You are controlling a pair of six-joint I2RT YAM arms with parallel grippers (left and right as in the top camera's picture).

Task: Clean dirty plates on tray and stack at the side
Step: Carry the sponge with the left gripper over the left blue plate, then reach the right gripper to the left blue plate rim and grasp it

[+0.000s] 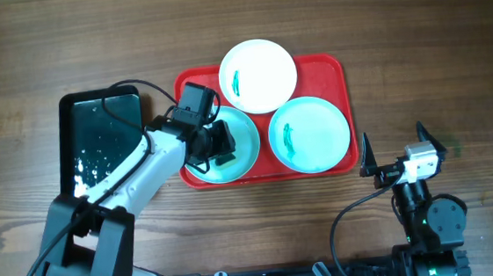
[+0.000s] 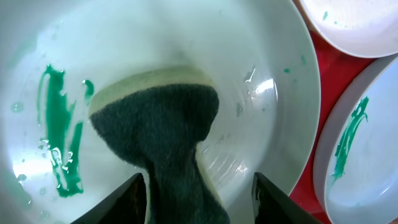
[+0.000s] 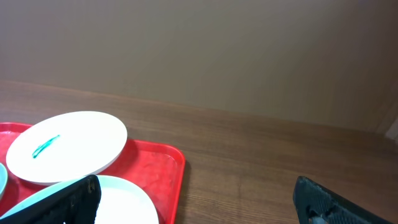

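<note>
Crucially, the left gripper, letting go of a sponge in the turquoise plate on the red tray, has the green smear just left of the sponge in its wrist view, the streak running parallel to the fingers.

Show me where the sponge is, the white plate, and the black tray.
sponge (image 2: 155, 124): left wrist view, on its dark scrubbing face.
white plate (image 1: 263, 70): overhead view, on the bare middle, right of the green smear.
black tray (image 1: 97, 136): overhead view, on its bare glossy floor.
</note>
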